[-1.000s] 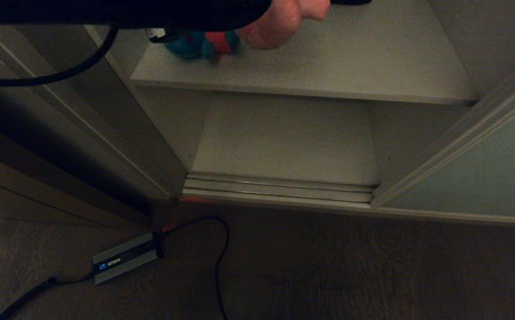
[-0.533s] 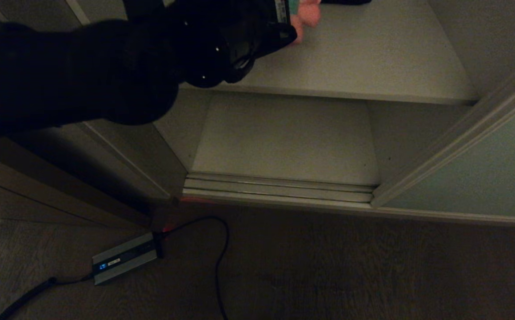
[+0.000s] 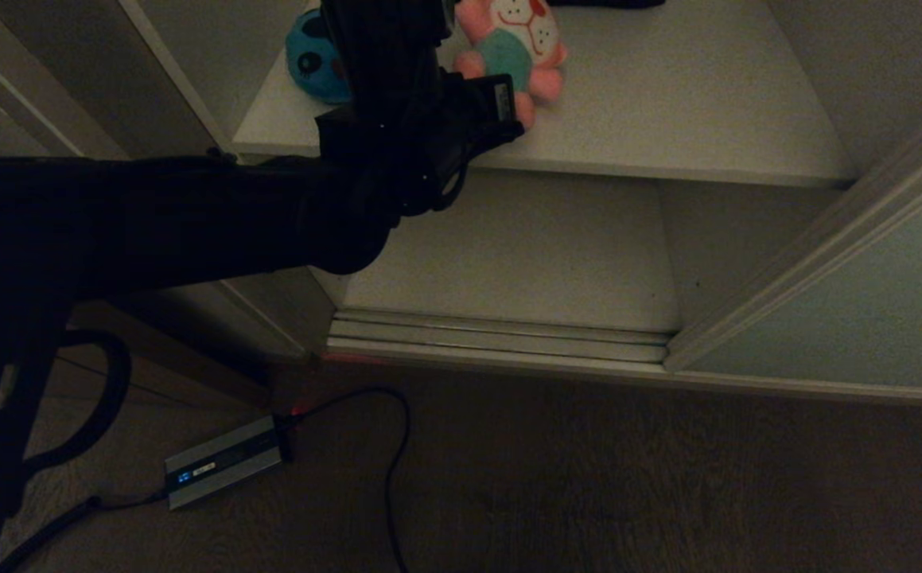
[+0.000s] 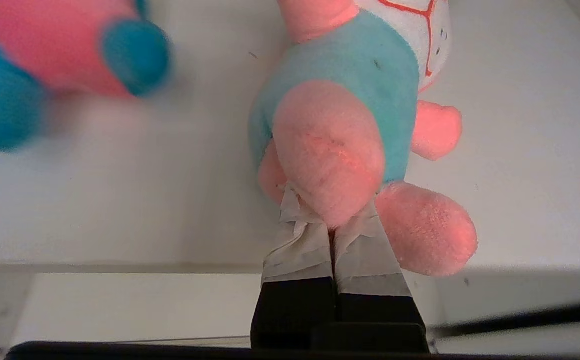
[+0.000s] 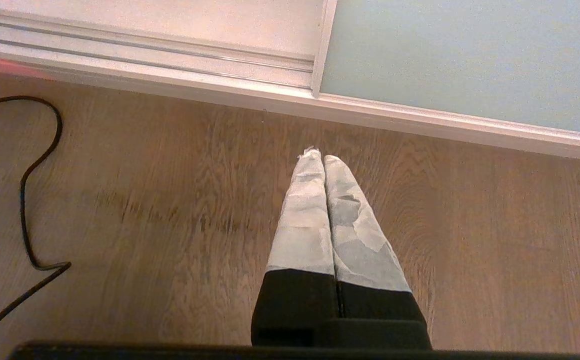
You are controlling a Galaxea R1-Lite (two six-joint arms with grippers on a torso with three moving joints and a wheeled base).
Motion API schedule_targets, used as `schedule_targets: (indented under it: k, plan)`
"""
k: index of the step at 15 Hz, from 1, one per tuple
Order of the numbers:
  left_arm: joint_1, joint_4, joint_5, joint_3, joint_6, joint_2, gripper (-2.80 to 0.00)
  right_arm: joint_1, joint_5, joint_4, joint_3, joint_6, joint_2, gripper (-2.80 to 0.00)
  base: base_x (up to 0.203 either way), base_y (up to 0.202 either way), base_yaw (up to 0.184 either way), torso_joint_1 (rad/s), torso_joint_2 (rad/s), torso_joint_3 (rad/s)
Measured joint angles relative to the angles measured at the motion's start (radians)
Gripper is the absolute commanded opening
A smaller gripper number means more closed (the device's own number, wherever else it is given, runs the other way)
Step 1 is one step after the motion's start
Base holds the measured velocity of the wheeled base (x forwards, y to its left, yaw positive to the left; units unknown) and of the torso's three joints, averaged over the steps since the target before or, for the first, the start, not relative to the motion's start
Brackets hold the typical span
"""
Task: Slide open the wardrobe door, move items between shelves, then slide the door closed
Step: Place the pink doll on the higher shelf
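So the sliding wardrobe door stands open at the right. My left gripper is pinched shut on a leg of the pink toy, at the near edge of the upper shelf. The blue toy lies left of it. The lower shelf holds nothing. I judge the moving and the closing are not yet done. My right gripper hangs closed and empty over the floor.
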Motion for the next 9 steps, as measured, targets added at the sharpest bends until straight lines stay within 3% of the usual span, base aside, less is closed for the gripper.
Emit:
schedule_targets:
  k: [3, 6, 9]
  plan:
    - [0.003, -0.014, -0.026, -0.003, 0.001, 0.023, -2.8, 0.0, -0.001, 0.0, 0.0, 0.0, 0.0, -2.8, 0.0, 0.0, 0.0, 0.0, 0.0, 0.0]
    - [0.007, -0.096, -0.017, -0.005, 0.011, 0.05, -2.8, 0.001, 0.0, 0.0, 0.0, 0.0, 0.0, -2.8, 0.0, 0.0, 0.0, 0.0, 0.0, 0.0]
    - [0.018, -0.106, -0.016, -0.005, 0.016, 0.057, -2.8, 0.0, 0.0, 0.0, 0.0, 0.0, 0.0, -2.8, 0.0, 0.0, 0.0, 0.0, 0.0, 0.0]
